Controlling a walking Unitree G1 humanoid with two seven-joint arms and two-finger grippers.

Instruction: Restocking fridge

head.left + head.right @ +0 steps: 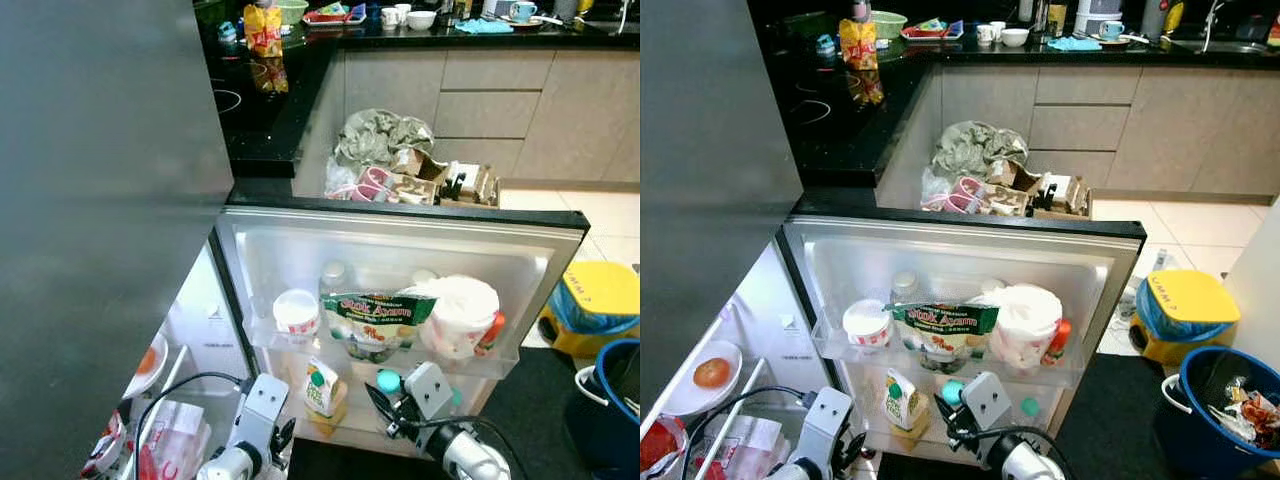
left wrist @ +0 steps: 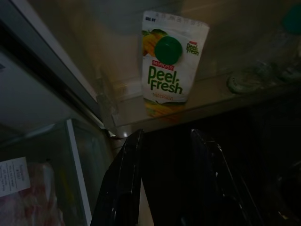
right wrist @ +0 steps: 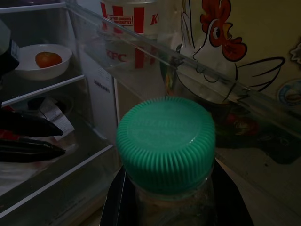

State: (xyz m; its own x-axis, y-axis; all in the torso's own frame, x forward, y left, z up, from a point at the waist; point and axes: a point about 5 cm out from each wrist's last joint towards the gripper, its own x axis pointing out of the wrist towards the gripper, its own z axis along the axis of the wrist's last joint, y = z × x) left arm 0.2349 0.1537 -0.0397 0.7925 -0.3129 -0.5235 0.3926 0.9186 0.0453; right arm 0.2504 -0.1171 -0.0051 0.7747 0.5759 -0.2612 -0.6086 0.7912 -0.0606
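Note:
The fridge door point(image 1: 400, 240) hangs open before me, its shelves stocked. My right gripper point(image 1: 392, 408) is shut on a clear jar with a teal ribbed lid point(image 3: 165, 141), held low by the door's bottom shelf; the lid point(image 1: 388, 381) sits just in front of that shelf. A Peel Fresh juice carton point(image 1: 322, 392) stands on the same shelf to the left. My left gripper point(image 2: 164, 155) is open below the carton point(image 2: 171, 56), holding nothing.
The upper door shelf holds a white tub point(image 1: 296, 311), a snack bag point(image 1: 375, 320) and a white bucket point(image 1: 460, 315). Inside the fridge, a bowl with a tomato point(image 1: 712, 373). A yellow bin point(image 1: 605, 300) and a blue bucket point(image 1: 1225, 400) stand to the right.

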